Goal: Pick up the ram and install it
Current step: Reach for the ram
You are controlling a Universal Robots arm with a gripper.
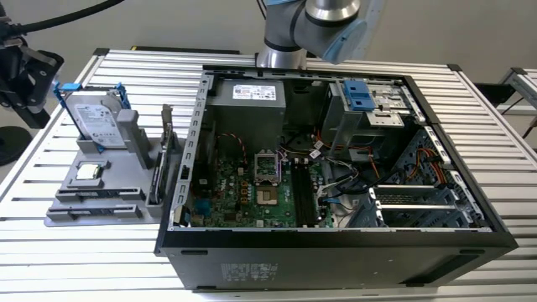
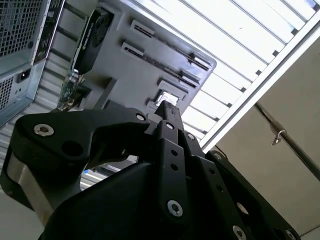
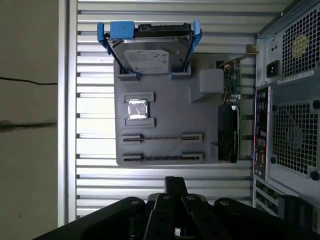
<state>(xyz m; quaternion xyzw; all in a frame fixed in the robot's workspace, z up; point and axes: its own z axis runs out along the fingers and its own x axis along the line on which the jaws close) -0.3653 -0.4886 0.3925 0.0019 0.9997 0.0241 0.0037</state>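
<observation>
In both wrist views my gripper (image 3: 175,181) (image 2: 165,106) hangs above the grey parts holder (image 3: 165,107), its black fingers drawn together with nothing between them. The holder has two long slots (image 3: 162,136), each with a thin dark line along it. I cannot tell whether either line is the ram edge-on. In the exterior view the holder (image 1: 63,211) lies at the exterior view's left of the open computer case (image 1: 336,163), whose green motherboard (image 1: 251,189) shows dark memory slots (image 1: 302,195).
On the holder stand a silver hard drive in a blue frame (image 3: 150,47), a small square chip (image 3: 137,109) and an upright card with a metal bracket (image 3: 229,125). The case's rear panel (image 3: 290,100) lies close beside the holder. Slatted aluminium table (image 1: 100,251) all around.
</observation>
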